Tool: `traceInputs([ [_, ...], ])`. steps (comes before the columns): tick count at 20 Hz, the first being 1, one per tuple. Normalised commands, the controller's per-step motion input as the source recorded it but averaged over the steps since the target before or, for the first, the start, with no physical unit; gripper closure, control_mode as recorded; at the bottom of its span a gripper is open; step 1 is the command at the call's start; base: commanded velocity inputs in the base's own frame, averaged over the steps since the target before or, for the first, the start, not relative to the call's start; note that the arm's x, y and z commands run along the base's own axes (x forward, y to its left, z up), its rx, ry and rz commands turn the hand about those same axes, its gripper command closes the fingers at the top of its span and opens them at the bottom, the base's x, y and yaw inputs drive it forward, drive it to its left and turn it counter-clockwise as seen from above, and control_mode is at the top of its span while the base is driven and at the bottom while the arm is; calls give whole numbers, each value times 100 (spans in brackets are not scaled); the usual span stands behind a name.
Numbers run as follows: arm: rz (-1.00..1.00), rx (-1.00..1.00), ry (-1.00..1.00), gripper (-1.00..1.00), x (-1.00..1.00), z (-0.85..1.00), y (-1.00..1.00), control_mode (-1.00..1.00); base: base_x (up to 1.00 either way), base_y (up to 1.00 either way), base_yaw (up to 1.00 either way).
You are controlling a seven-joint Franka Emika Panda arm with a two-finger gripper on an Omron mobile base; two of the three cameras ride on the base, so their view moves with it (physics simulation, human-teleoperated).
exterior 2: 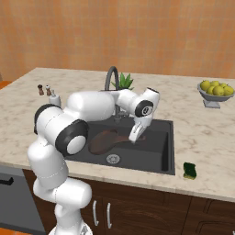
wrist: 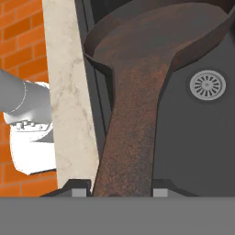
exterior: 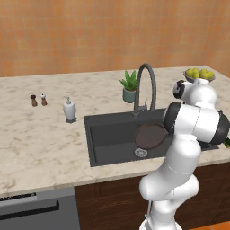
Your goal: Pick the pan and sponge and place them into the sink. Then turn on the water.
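Observation:
The dark brown pan (exterior 2: 104, 140) is inside the black sink (exterior 2: 158, 149), just above the silver drain (exterior 2: 113, 159). My gripper (exterior 2: 134, 136) reaches down into the basin and is shut on the pan's long handle (wrist: 133, 137). In the hand view the pan (wrist: 156, 41) extends away from the fingers, with the drain (wrist: 207, 85) beside it. From the left base view the pan (exterior: 150, 135) shows beside my arm, under the arched tap (exterior: 146, 85). I cannot tell whether the pan touches the sink floor. The green sponge (exterior 2: 189, 170) lies on the counter right of the sink. No water runs.
A grey fruit bowl (exterior 2: 215, 92) with yellow fruit stands at the back right. A soap dispenser (exterior: 69, 110) and two small shakers (exterior: 38, 99) stand left of the sink. A potted plant (exterior: 130, 85) sits behind the tap.

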Motion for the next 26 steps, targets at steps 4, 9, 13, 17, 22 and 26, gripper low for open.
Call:
traceInputs([
  [4,0,0,0,100,26,-32,31,-100,0,0,0],
  [9,0,0,1,100,38,-41,16,-100,0,0,0],
  [13,0,0,1,100,36,-44,13,-100,0,0,0],
  [17,0,0,0,100,39,-35,14,-100,0,0,0],
  [22,0,0,1,100,10,-48,1,-100,0,0,0],
  [26,0,0,0,100,6,-47,0,-100,0,0,0],
])
